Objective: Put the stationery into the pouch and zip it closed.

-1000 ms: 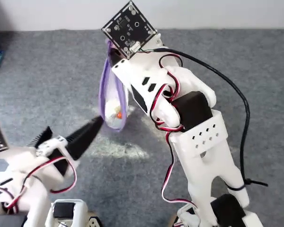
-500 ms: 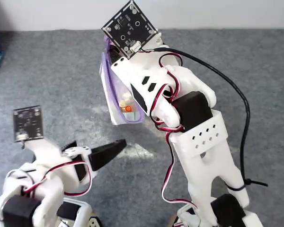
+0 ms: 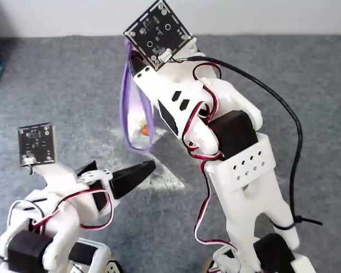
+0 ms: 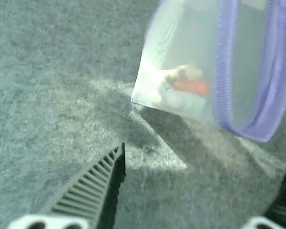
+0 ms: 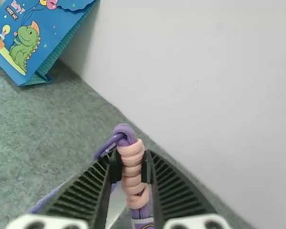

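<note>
The pouch (image 3: 137, 114), translucent white mesh edged in purple fabric, hangs upright above the middle of the grey, carpet-textured tabletop (image 3: 57, 96). It is held from the top.

Nearest the arm bases, the left gripper (image 3: 122, 170) sits low over the tabletop with its black jaws spread apart and nothing between them. It points toward the pouch's lower end and is near it but not touching. Only a pale, worn patch of tabletop lies between the two.

In the left wrist view, the small stationery pieces (image 4: 186, 86) are bunched in the pouch's bottom corner, one orange and the rest pale. I cannot tell whether that corner touches the tabletop or whether the zip is done up.

The white right arm rises just beside the pouch, close against one side. Its black cable (image 3: 284, 114) loops over the tabletop on the side away from the pouch. The other side of the pouch faces open tabletop.

At the top, the right gripper (image 5: 131, 162) is clamped on the pouch's purple loop (image 5: 124, 136) and the pink coiled strap (image 5: 132, 171) threaded through it.

Farther off, bare tabletop runs to the white wall (image 5: 205, 71). A blue paper gift bag with a green dinosaur print (image 5: 28, 33) leans at the foot of the wall, well apart from the pouch.
</note>
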Tool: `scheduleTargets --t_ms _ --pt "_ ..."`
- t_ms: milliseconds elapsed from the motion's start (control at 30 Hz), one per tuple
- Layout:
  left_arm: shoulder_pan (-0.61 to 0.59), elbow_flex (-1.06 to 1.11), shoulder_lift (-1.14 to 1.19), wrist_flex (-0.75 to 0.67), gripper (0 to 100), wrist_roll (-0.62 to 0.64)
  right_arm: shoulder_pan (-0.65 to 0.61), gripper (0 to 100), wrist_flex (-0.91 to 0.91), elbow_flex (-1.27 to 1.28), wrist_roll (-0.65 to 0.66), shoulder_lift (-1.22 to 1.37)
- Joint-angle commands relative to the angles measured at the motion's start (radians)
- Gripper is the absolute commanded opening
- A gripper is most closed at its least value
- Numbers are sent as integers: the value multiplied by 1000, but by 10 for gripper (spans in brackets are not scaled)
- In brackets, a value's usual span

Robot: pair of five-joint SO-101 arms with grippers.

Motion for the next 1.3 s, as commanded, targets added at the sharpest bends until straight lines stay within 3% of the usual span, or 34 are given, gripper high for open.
scheduleTargets --t_ms 0,167,367,467,633,867,1000,1267 --pt "3 47 2 -72 470 17 -13 8 -28 -72 -12 -15" --pt "-20 150 -5 -169 470 41 -13 8 -10 -72 -12 -16" --pt "-319 163 3 -290 470 0 -12 8 162 -71 -12 -77" --pt "-405 194 3 -413 470 -20 -25 8 240 -71 -12 -107" --pt "-391 251 3 -506 455 -20 -45 8 275 -71 -9 -117" --pt "-327 255 3 -505 395 -18 -39 8 295 -68 -12 -125" --pt "-258 255 3 -503 394 -18 -38 8 406 -68 -23 -125" --pt "-252 295 5 -511 394 -61 -8 8 492 -71 -83 -127"
